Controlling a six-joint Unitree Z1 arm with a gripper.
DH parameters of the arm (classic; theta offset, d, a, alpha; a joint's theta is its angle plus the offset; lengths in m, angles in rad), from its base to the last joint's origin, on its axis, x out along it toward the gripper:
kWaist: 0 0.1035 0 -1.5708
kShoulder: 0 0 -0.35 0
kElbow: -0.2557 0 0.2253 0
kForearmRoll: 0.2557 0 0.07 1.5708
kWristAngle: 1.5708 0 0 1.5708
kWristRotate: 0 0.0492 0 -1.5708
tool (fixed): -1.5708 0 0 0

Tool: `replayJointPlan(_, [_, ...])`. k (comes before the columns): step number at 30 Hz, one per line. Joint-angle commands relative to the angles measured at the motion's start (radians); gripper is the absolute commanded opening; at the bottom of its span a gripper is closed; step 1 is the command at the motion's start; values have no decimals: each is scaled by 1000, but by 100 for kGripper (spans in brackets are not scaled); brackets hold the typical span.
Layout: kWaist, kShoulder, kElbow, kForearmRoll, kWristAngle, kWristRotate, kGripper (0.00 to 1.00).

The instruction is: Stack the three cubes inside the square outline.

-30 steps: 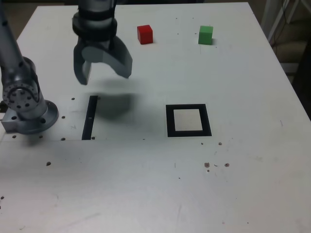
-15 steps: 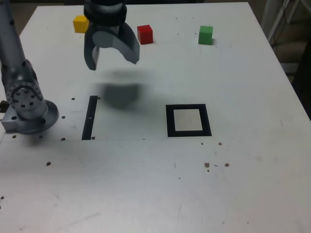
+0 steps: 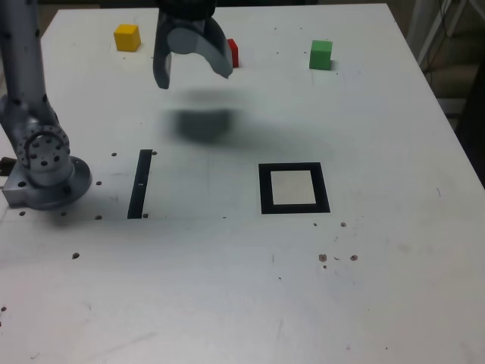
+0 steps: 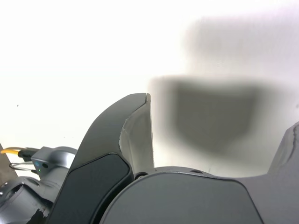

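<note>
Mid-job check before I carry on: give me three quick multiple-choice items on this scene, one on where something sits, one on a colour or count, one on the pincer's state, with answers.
1. Which cube is partly hidden behind the pincer in the exterior view?
A. yellow
B. red
C. green

2. How many cubes lie inside the square outline?
A. none
B. one
C. two

3. The pincer is:
A. shut on a cube
B. shut and empty
C. open and empty

Answers:
1. B, only an edge of the red cube shows past the pincer; the yellow cube and green cube are in full view.
2. A, the square outline has a bare pale centre.
3. C, its jaws stand wide apart with nothing between them.
</note>
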Motion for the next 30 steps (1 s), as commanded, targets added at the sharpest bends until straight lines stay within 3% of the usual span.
replayJointPlan(1, [13, 16, -23, 7, 5, 8, 98])
replayJointPlan(16, [140, 128, -195, 52, 16, 82, 98])
replayJointPlan(30, [195, 279, -395, 110, 18, 110, 98])
